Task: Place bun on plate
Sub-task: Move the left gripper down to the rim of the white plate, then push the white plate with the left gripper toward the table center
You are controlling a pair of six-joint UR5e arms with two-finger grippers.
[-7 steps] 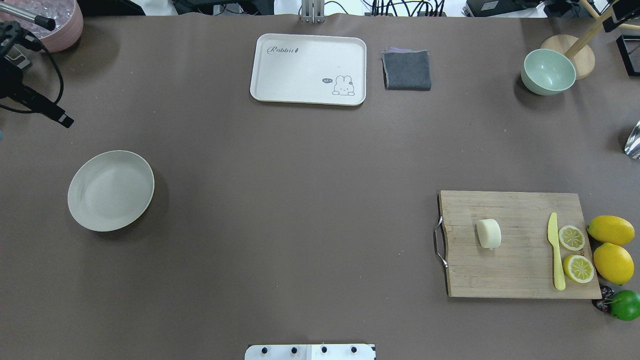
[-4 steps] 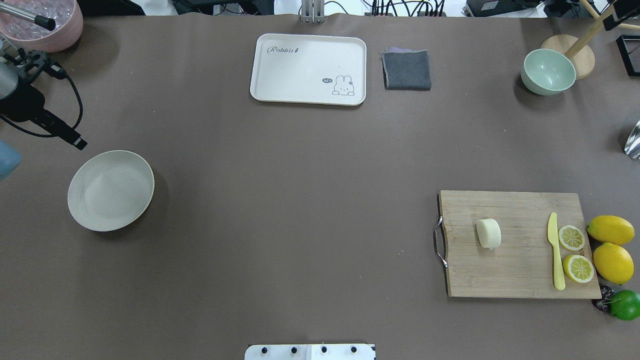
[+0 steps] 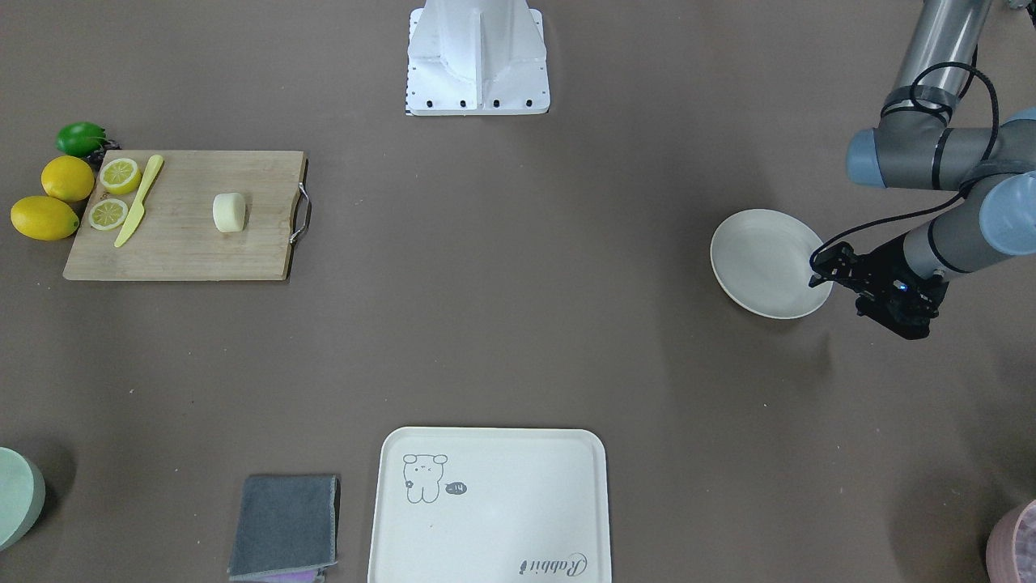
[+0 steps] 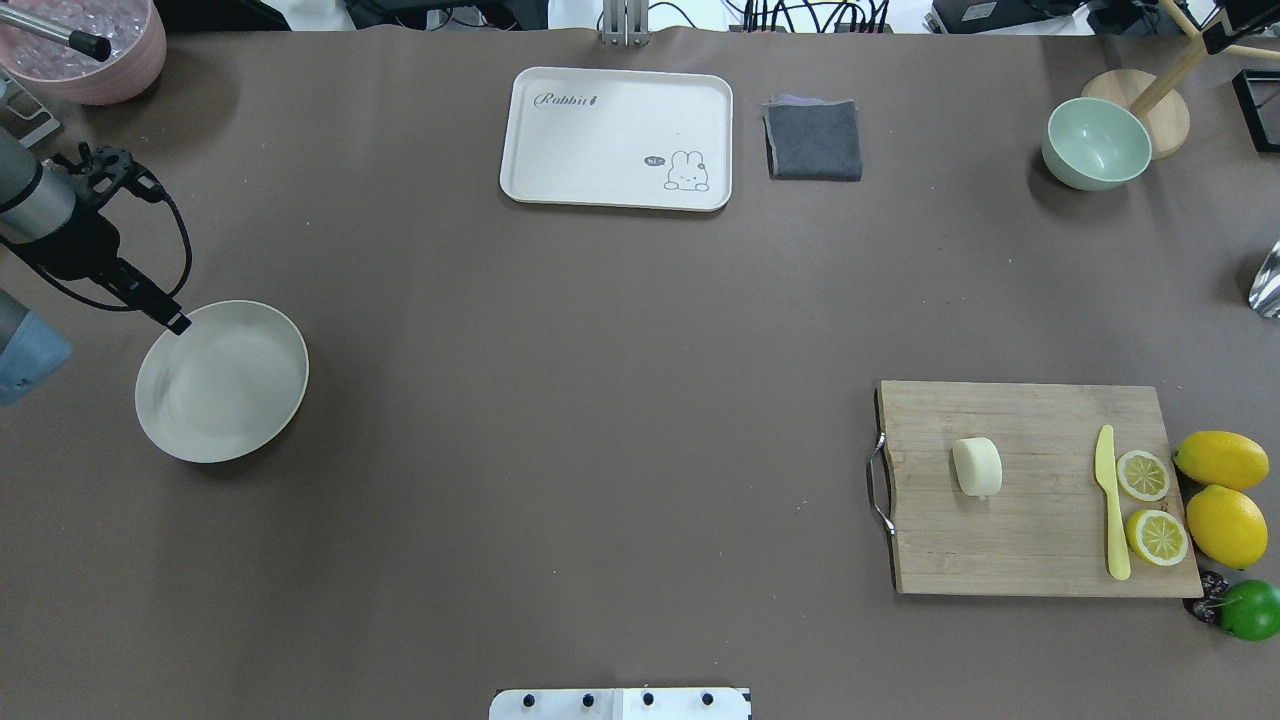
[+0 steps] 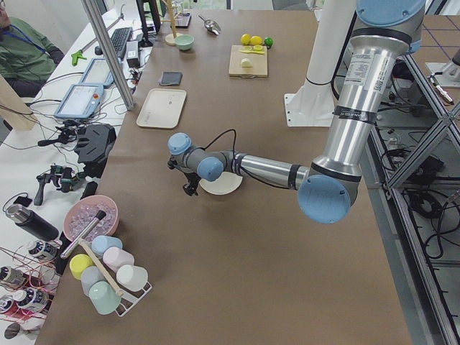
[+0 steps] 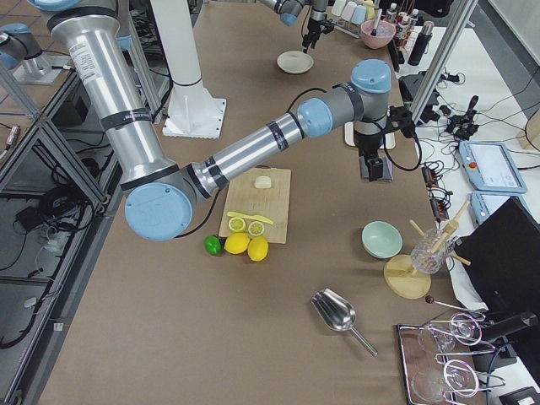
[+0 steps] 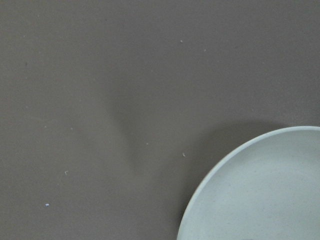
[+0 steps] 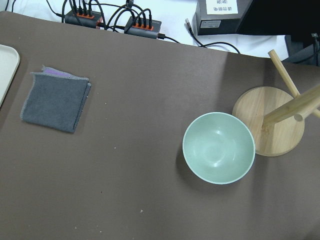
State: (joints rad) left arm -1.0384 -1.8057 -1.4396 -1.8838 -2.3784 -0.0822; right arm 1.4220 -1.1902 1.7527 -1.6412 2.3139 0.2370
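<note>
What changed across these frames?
The left gripper moved across the table toward the plate; its tip is now over the plate's far rim. Nothing was grasped or released. The bun stays on the cutting board, and the plate has not moved.

- The overhead view looks forward and down from behind the robot base [image 4: 620, 703]; the front view faces it across the table [image 4: 600, 400].
- The side views look along the table from each end.
- The left wrist camera sits close over the plate [image 7: 265, 200] rim; the right wrist camera, higher, shares the bowl [image 8: 218, 147] and cloth [image 8: 55, 102] with the overhead view.
</note>
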